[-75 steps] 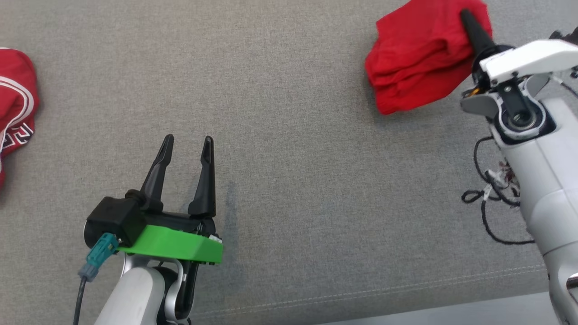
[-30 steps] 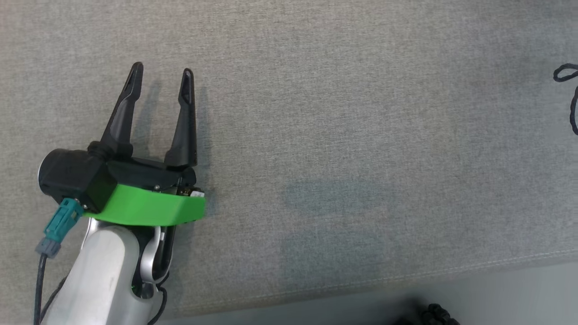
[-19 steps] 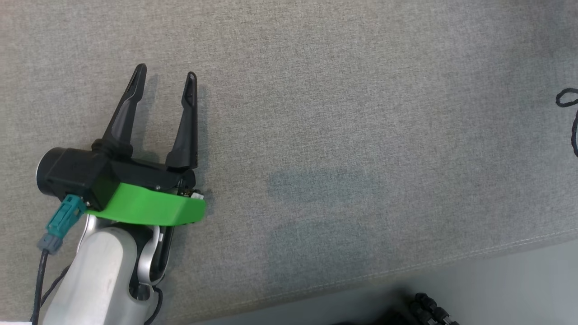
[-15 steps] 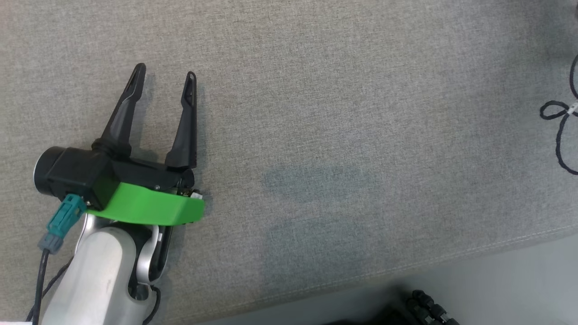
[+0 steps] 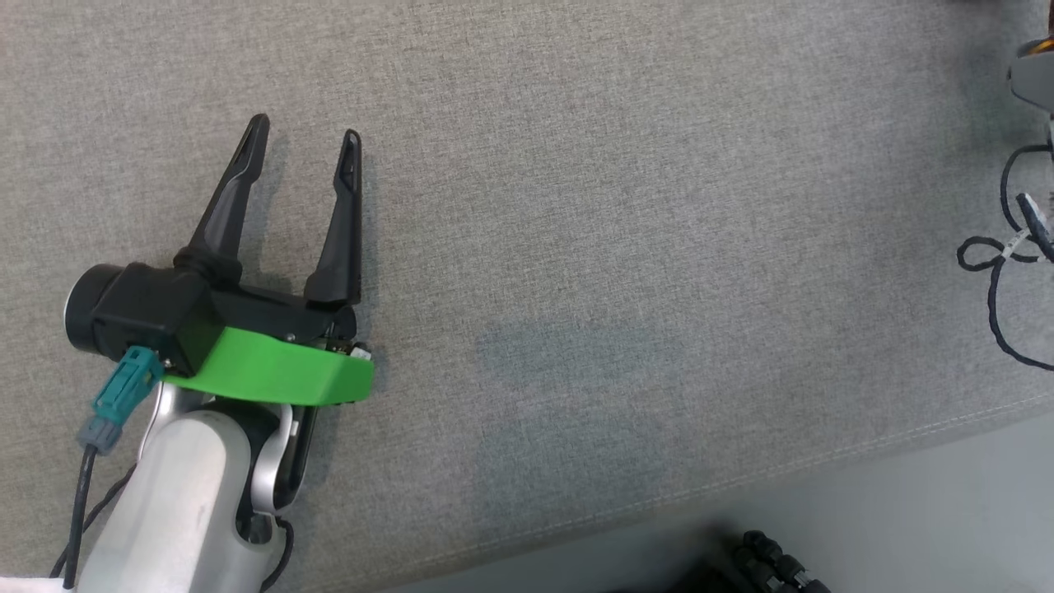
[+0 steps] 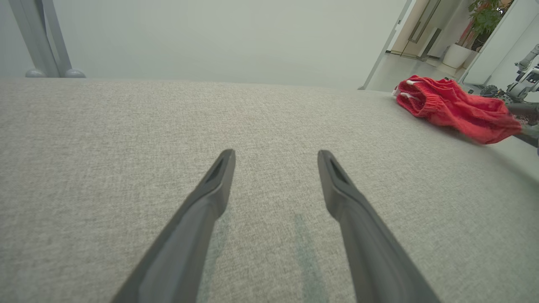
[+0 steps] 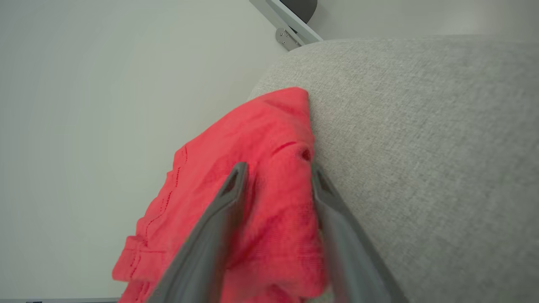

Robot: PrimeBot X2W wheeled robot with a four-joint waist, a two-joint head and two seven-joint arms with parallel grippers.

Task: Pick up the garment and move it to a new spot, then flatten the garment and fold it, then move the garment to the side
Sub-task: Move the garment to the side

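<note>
My right fingers [image 7: 237, 179] just sprang apart, letting go of the crumpled red cloth garment [image 7: 252, 126] at the grey fabric table's [image 7: 421, 126] corner, so the task is probably finished

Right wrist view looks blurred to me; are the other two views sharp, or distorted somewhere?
Right wrist view: the right gripper and the red garment are smeared, as by motion. Left wrist view: the left gripper is sharp, the grey cushion bows at its far edge, the garment's end smears. Head view: crisp, soft shadow patches.
</note>
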